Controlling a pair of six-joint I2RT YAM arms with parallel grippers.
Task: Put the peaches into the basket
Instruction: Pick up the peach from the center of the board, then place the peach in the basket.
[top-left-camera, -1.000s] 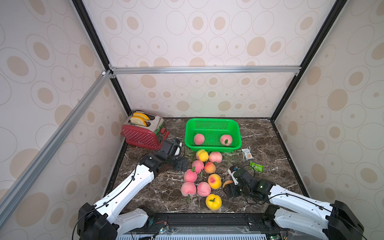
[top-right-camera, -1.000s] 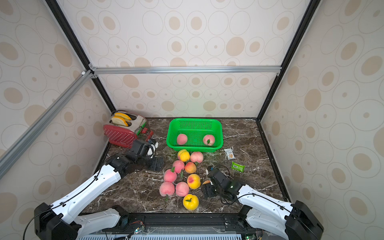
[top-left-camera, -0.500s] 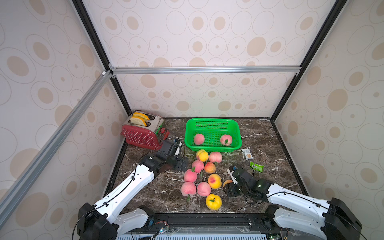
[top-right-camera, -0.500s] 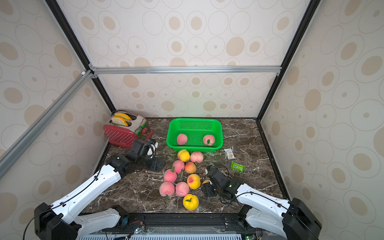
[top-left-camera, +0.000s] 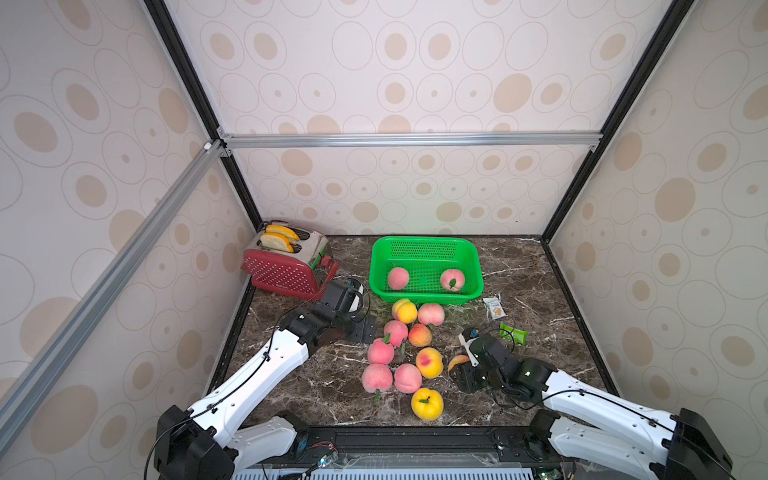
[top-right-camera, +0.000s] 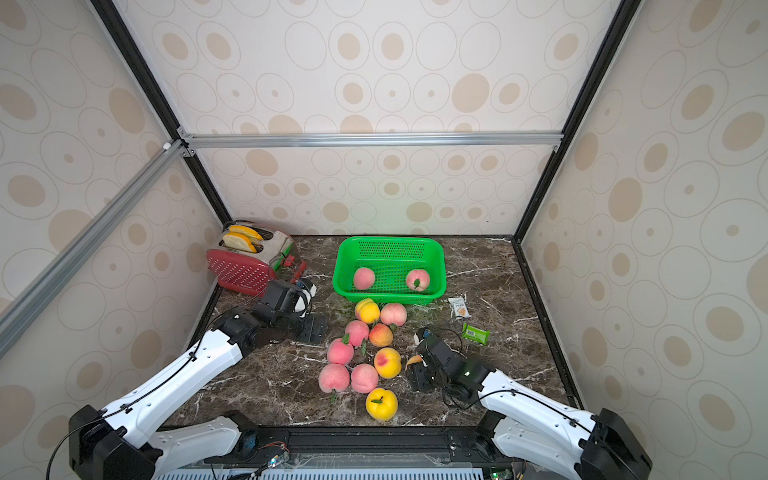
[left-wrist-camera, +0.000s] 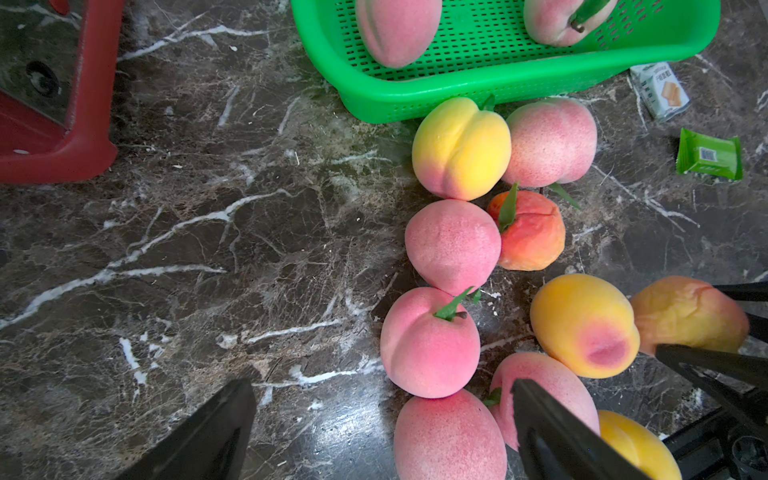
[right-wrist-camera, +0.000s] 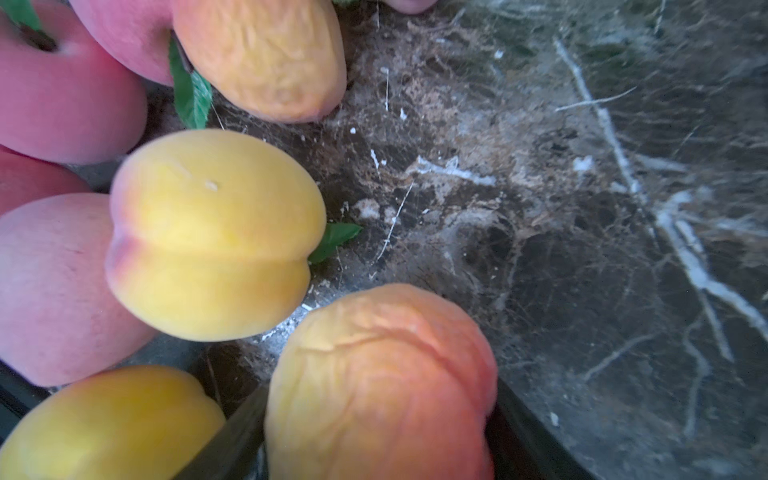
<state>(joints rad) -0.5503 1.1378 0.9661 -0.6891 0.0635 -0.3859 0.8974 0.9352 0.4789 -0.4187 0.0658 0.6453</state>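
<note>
While right fingers (right-wrist-camera: 536, 440) clamp an orange peach (right-wrist-camera: 374, 386) beside a yellow peach (right-wrist-camera: 212, 232), left fingers (left-wrist-camera: 199, 440) stand apart.

Both top views are bright and evenly lit from above, sharp throughout; the peaches (top-left-camera: 429, 362) cast only small, soft shadows on the table (top-left-camera: 540, 291). In the left wrist view a pale glare lies on the marble, and the basket (left-wrist-camera: 498, 95) rim looks bowed by the wide lens. The right wrist view is soft: the orange peach (right-wrist-camera: 378, 382) nearest the lens is blurred, its neighbours too.
</note>
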